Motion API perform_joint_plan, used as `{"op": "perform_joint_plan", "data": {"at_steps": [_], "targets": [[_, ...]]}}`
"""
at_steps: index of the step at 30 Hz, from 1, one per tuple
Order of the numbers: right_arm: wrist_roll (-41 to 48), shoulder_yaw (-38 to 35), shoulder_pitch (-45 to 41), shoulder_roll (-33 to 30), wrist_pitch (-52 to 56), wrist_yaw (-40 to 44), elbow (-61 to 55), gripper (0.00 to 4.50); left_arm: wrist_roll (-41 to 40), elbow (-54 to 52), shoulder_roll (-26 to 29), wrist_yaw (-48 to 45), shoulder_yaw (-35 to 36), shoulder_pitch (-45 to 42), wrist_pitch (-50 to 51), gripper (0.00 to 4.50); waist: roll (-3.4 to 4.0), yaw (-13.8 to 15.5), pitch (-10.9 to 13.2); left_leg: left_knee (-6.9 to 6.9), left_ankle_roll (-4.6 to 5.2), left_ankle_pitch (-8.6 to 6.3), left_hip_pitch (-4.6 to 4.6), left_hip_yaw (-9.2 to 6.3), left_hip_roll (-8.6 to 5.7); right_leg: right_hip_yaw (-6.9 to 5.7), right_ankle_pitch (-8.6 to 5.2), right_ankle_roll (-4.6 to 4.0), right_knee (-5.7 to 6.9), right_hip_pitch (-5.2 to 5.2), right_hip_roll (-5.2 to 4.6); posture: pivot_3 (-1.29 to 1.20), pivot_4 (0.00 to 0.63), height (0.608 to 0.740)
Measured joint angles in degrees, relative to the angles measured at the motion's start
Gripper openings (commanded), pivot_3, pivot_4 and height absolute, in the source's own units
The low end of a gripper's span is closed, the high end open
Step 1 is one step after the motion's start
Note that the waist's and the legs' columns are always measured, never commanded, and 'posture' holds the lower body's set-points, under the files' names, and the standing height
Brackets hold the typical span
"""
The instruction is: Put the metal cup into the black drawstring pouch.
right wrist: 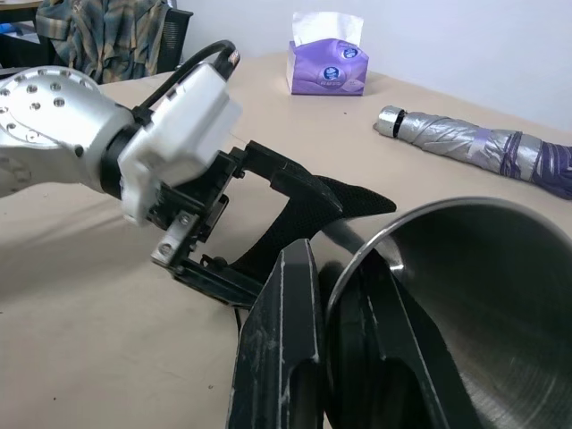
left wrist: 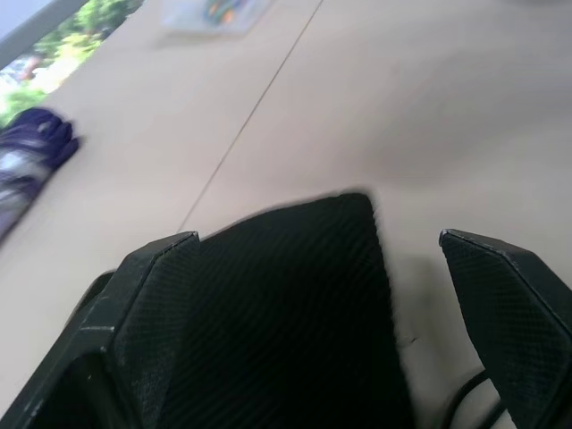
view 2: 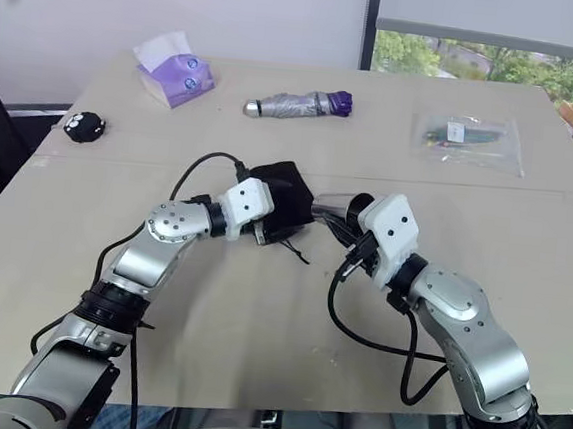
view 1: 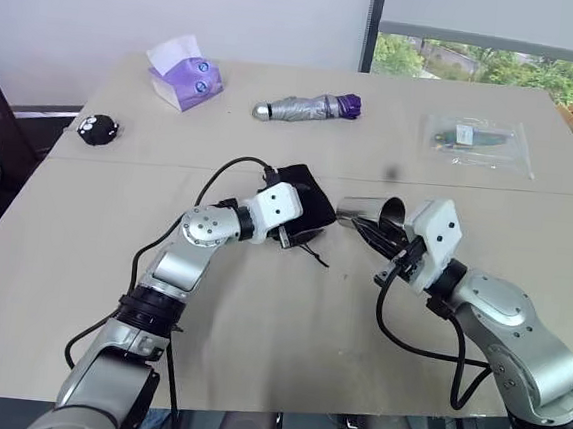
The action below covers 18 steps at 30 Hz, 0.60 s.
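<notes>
So the right gripper point(right wrist: 344, 357) is clamped on the rim of the metal cup point(view 1: 369, 211), one finger inside and one outside, holding it on its side above the table point(view 1: 284, 355), just right of the black drawstring pouch point(view 1: 307, 206). The left gripper point(left wrist: 331, 340) has its jaws spread wide with the pouch lying between them (not pinched). Folded umbrella point(view 1: 311, 107) and tissue box point(view 1: 185, 75) sit at the far side.
</notes>
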Motion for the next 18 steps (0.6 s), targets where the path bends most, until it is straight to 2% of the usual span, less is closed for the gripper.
{"op": "perform_joint_plan", "data": {"at_steps": [7,18], "targets": [[0.02,0.0,0.35,0.16,0.08,-0.21,-0.01,0.0,6.7,0.36,-1.46,7.39,-0.54,0.91,-3.39,4.47,0.0,0.03,0.0,0.0,0.0,0.0,-0.01,0.01,-0.01,0.03,0.01,0.01,-0.02,0.0,-0.03,0.0,0.15,0.74],[0.01,-0.03,1.08,0.19,0.2,-0.6,-0.08,0.0,14.57,3.2,-2.0,12.47,-3.19,0.43,-7.46,4.47,0.0,0.11,0.0,0.0,0.0,0.0,-0.01,0.0,-0.01,0.0,0.01,0.01,-0.01,0.0,-0.02,0.0,0.15,0.74]]}}
